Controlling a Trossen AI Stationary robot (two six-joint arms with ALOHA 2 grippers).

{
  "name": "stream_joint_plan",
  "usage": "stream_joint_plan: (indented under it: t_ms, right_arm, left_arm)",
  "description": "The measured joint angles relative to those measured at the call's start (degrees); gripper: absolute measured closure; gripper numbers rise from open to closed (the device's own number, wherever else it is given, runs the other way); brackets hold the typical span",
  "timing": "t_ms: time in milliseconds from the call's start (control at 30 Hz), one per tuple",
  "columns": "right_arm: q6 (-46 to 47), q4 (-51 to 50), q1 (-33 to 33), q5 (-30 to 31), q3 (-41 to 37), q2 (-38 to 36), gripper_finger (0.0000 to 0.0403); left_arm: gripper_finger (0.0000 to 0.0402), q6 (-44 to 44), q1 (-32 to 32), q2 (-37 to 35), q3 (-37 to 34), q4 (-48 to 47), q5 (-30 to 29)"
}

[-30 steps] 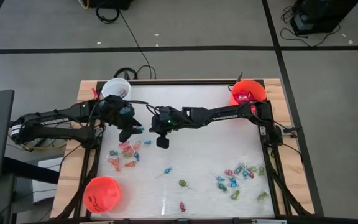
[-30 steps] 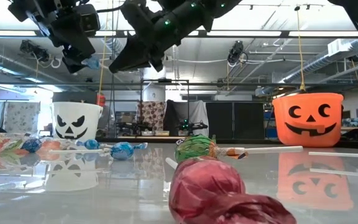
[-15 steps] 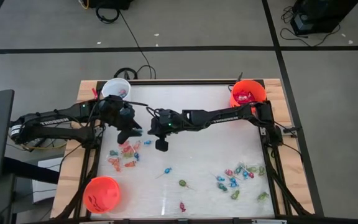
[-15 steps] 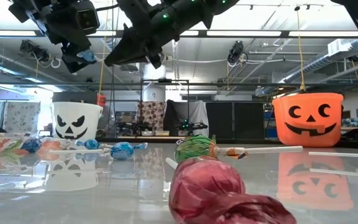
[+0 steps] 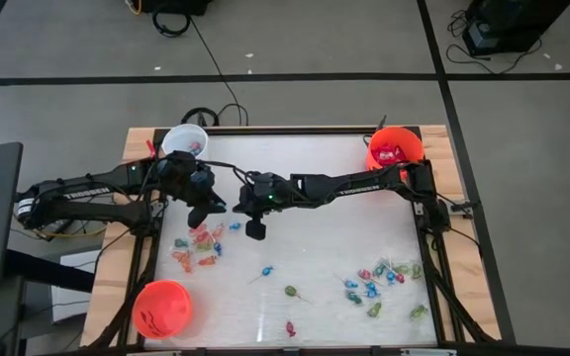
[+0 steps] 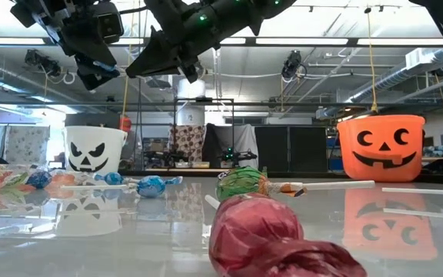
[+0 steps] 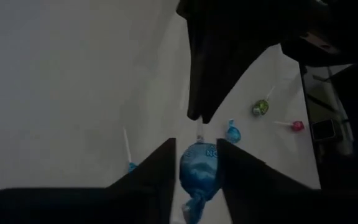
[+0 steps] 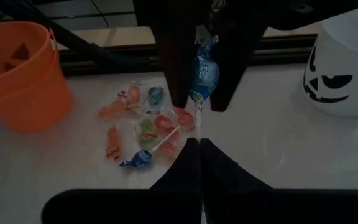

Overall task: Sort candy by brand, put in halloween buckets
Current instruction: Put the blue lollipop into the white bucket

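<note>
Left gripper [image 7: 197,163] clamped on a blue lollipop [image 7: 197,171], taking it over mid-air. Right gripper [image 8: 200,144] pinched together on its stick, likely passing it toward the white bucket [image 5: 184,141].

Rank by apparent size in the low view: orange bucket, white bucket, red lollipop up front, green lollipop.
1. Red lollipop, inflated by nearness.
2. Orange bucket.
3. White bucket.
4. Green lollipop.

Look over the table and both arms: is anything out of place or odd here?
Only one thing: a blue-wrapped lollipop hangs in mid-air between the left gripper's fingers, its stick pinched by the shut right gripper. Both arms meet on one sweet.
</note>
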Motion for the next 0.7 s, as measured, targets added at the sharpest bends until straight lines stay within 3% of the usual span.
stream_joint_plan:
  t_ms: [67,233,467,700]
  right_arm:
    - [0.0,-0.04,0.0,0.0,0.0,0.0,0.0402]
    - [2.68,0.16,-0.28,0.23,0.0,0.02,0.0375]
    - [12.26,-3.69,-3.1,-0.13,0.02,0.02,0.0283]
    - [12.55,-7.84,-4.89,-1.35,0.02,0.02,0.0234]
  left_arm:
    - [0.0323,0.0,0.0,0.0,0.0,-0.12,0.0]
    - [0.0326,-0.63,0.25,0.0,0.09,-0.81,-1.95]
    - [0.032,-2.26,4.72,0.02,2.97,-4.86,-15.5]
    - [0.0315,2.91,17.28,0.0,6.58,-10.69,-27.68]
